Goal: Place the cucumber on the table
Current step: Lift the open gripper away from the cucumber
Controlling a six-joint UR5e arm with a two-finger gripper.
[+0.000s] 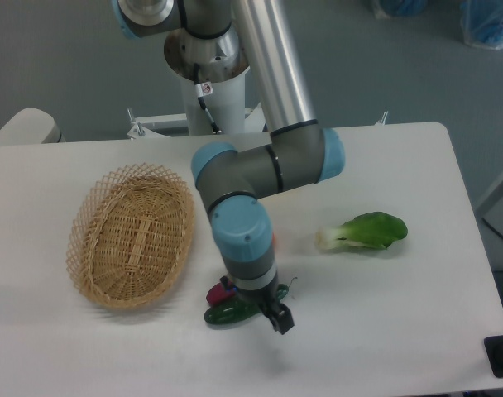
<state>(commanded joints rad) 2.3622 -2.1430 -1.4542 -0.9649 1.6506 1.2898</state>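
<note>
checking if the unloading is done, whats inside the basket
Nothing shows inside the basket: only bare weave across its floor. The near wall hides a thin strip along the inside bottom edge. The cucumber lies on the table, outside it.

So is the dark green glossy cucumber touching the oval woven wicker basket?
Apart. The camera shows bare white table between the cucumber and the basket.

White table (pixel 417 165) w/ rounded corners, flat. On left part: oval wicker basket (pixel 131 236), lying directly on top. Right of centre: bok choy (pixel 366 231), green leaves, white stem end pointing left. Near front-centre: dark green cucumber (pixel 231 313) lying flat on surface, partly hidden by arm. Just beside its left end, small purple-magenta vegetable (pixel 217 292), touching or nearly; cannot tell which.
</note>
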